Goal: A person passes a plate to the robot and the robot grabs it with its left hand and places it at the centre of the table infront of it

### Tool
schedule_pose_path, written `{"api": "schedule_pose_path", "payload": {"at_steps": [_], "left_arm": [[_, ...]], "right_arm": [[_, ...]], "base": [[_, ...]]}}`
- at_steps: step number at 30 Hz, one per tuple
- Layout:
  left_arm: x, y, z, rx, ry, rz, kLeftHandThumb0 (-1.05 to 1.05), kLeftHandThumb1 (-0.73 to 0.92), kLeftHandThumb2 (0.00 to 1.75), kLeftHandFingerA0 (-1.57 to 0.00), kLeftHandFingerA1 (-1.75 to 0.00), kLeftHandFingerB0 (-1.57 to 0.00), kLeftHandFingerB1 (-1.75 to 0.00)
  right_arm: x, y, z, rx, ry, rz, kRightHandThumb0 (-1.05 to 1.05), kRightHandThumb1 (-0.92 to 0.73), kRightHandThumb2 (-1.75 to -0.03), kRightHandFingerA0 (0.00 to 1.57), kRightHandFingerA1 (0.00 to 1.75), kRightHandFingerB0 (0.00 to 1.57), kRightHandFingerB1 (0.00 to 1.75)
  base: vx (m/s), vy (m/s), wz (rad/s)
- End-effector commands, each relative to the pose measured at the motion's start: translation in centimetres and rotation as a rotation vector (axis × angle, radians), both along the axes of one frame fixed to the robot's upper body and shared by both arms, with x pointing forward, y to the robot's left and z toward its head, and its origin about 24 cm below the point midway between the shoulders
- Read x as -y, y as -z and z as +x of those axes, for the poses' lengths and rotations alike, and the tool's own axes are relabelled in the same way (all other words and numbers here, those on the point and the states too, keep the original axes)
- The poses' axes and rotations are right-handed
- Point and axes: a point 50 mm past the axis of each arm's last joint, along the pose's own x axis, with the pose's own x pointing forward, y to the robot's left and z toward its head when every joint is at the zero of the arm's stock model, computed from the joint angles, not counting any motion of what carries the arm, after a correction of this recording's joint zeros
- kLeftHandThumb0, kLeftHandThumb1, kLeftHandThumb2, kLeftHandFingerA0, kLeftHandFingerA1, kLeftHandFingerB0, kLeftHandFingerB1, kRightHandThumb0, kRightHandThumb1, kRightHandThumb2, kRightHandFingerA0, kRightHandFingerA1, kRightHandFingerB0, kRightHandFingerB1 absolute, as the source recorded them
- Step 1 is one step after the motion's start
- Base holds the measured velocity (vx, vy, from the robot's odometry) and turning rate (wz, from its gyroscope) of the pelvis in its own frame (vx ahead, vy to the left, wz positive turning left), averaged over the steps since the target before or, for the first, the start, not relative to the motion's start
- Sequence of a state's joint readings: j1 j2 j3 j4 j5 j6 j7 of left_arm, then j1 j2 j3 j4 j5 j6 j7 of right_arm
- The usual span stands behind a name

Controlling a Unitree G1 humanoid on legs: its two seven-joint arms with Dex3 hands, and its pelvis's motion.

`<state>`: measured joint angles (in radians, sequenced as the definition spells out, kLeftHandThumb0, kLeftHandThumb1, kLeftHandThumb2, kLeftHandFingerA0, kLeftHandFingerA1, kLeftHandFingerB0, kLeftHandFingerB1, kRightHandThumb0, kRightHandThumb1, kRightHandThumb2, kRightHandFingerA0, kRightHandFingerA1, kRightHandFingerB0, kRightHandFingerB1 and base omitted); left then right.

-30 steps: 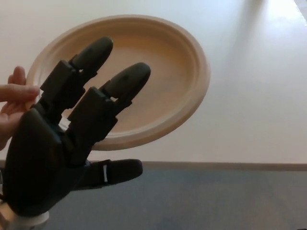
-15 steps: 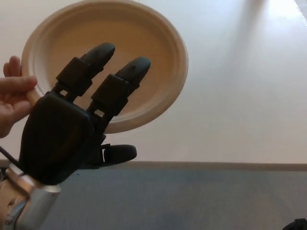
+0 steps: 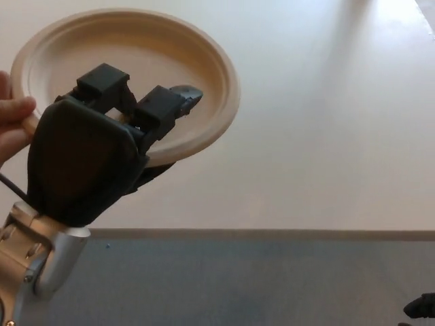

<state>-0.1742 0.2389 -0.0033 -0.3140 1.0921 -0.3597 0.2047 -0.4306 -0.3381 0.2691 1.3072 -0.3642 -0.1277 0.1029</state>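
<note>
My left hand (image 3: 88,163) has its two fingers (image 3: 160,109) curled down over the near rim of the plate (image 3: 136,47), with the thumb tucked beneath, so I judge it clamped on the plate. The plate itself is up in the air, tilted, above the left part of the table (image 3: 326,136). Just beyond my hand, at the plate's left rim, a person's hand (image 3: 13,125) pinches that edge, so the handover is not finished. That's the grab about made; the release on their side, the carry and the set-down are all left to do. My right hand is hardly in view; only a dark scrap shows far off the plate toward the lower right, and I can't tell how it stands. To the right of the plate the table lies broad and bare, plenty of room to swing across and lower. Below the plate runs the table's near edge, with grey floor (image 3: 258,285) past it, so the plate must go forward of that line.
</note>
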Motion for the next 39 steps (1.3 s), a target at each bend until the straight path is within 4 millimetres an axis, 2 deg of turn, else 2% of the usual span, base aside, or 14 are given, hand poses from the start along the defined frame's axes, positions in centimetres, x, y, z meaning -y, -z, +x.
{"api": "schedule_pose_path", "payload": {"at_steps": [1, 9, 16, 19, 21, 22, 23, 25, 30, 31, 33, 34, 35, 39], "left_arm": [[-0.5, -0.1, 0.3, 0.085, -0.054, -0.012, -0.21, 0.69, 0.59, -0.82, -1.71, -0.59, -0.97], [0.1, -0.3, 0.1, 0.090, -0.027, -0.038, -0.21, 0.64, 0.59, -0.83, -1.67, -0.61, -0.93], [0.3, -0.1, 0.3, 0.078, -0.010, -0.043, -0.15, 0.56, 0.57, -0.85, -1.65, -0.57, -1.03], [0.5, -0.1, 0.6, 0.078, -0.009, -0.041, -0.17, 0.56, 0.58, -0.87, -1.62, -0.65, -0.93], [0.9, 0.4, 1.4, 0.078, 0.005, -0.045, -0.16, 0.59, 0.57, -0.86, -1.63, -0.65, -0.95], [1.0, 0.5, 1.7, 0.075, 0.009, -0.040, -0.23, 0.49, 0.64, -0.96, -1.55, -0.64, -0.89], [1.0, 0.6, 1.9, 0.075, 0.011, -0.037, -0.23, 0.49, 0.64, -0.96, -1.55, -0.64, -0.89], [1.4, 1.0, 2.8, 0.060, 0.022, -0.034, -0.16, 0.53, 0.58, -0.92, -1.56, -0.76, -0.83], [2.3, 1.7, 4.2, 0.022, 0.051, -0.036, -0.20, 0.55, 0.56, -0.95, -1.54, -0.76, -0.82], [2.5, 1.9, 4.6, 0.020, 0.057, -0.030, -0.24, 0.56, 0.56, -0.99, -1.50, -0.81, -0.70], [2.8, 2.2, 5.2, 0.017, 0.065, -0.020, -0.24, 0.56, 0.56, -0.99, -1.50, -0.81, -0.70], [3.1, 2.6, 5.6, 0.001, 0.068, -0.003, -0.27, 0.56, 0.56, -1.00, -1.48, -0.79, -0.70], [3.5, 3.0, 6.1, -0.015, 0.073, 0.024, -0.29, 0.53, 0.58, -1.01, -1.45, -0.81, -0.58], [4.2, 4.3, 7.3, -0.067, 0.070, 0.117, -0.31, 0.54, 0.58, -1.01, -1.47, -0.80, -0.57]], "right_arm": [[0.7, -0.5, 0.2, -0.009, 0.005, -0.022, -0.73, -0.84, -0.64, 0.32, 0.55, 0.26, 0.43], [0.8, -0.8, 0.6, 0.005, 0.007, -0.008, -0.72, -0.84, -0.64, 0.32, 0.55, 0.26, 0.42], [0.8, -1.2, 1.1, 0.020, 0.011, -0.005, -0.73, -0.84, -0.64, 0.32, 0.56, 0.26, 0.44], [0.8, -1.2, 1.2, 0.022, 0.012, -0.009, -0.71, -0.83, -0.64, 0.32, 0.55, 0.26, 0.43], [0.8, -1.2, 1.2, 0.022, 0.018, -0.004, -0.73, -0.84, -0.64, 0.31, 0.55, 0.26, 0.43], [0.8, -1.3, 1.2, 0.024, 0.018, -0.003, -0.73, -0.84, -0.65, 0.31, 0.56, 0.27, 0.44], [0.8, -1.3, 1.2, 0.024, 0.018, -0.003, -0.73, -0.84, -0.65, 0.31, 0.56, 0.27, 0.44], [0.7, -1.3, 1.3, 0.025, 0.016, -0.002, -0.72, -0.83, -0.64, 0.31, 0.55, 0.27, 0.43], [0.7, -1.4, 1.4, 0.020, 0.017, -0.010, -0.72, -0.84, -0.65, 0.30, 0.55, 0.25, 0.42], [0.7, -1.5, 1.5, 0.022, 0.012, -0.013, -0.72, -0.84, -0.65, 0.33, 0.56, 0.25, 0.43], [0.7, -1.6, 1.7, 0.024, 0.005, -0.019, -0.72, -0.84, -0.65, 0.33, 0.56, 0.25, 0.43], [0.6, -1.6, 1.7, 0.028, 0.001, -0.021, -0.73, -0.84, -0.65, 0.35, 0.57, 0.27, 0.43], [0.6, -1.6, 1.8, 0.031, 0.001, -0.020, -0.73, -0.85, -0.65, 0.34, 0.56, 0.28, 0.43], [0.6, -1.7, 1.8, 0.031, 0.000, -0.019, -0.73, -0.85, -0.65, 0.33, 0.56, 0.27, 0.43]], "base": [[0.00, 0.000, 0.00], [0.00, 0.000, 0.00], [0.00, 0.000, 0.00], [0.00, 0.000, 0.00], [0.00, 0.000, 0.00], [0.00, 0.000, 0.00], [0.00, 0.000, 0.00], [0.00, 0.000, 0.00], [0.00, 0.000, 0.00], [0.00, 0.000, 0.00], [0.00, 0.000, 0.00], [0.00, 0.000, 0.00], [0.00, 0.000, 0.00], [0.00, 0.000, 0.00]]}}
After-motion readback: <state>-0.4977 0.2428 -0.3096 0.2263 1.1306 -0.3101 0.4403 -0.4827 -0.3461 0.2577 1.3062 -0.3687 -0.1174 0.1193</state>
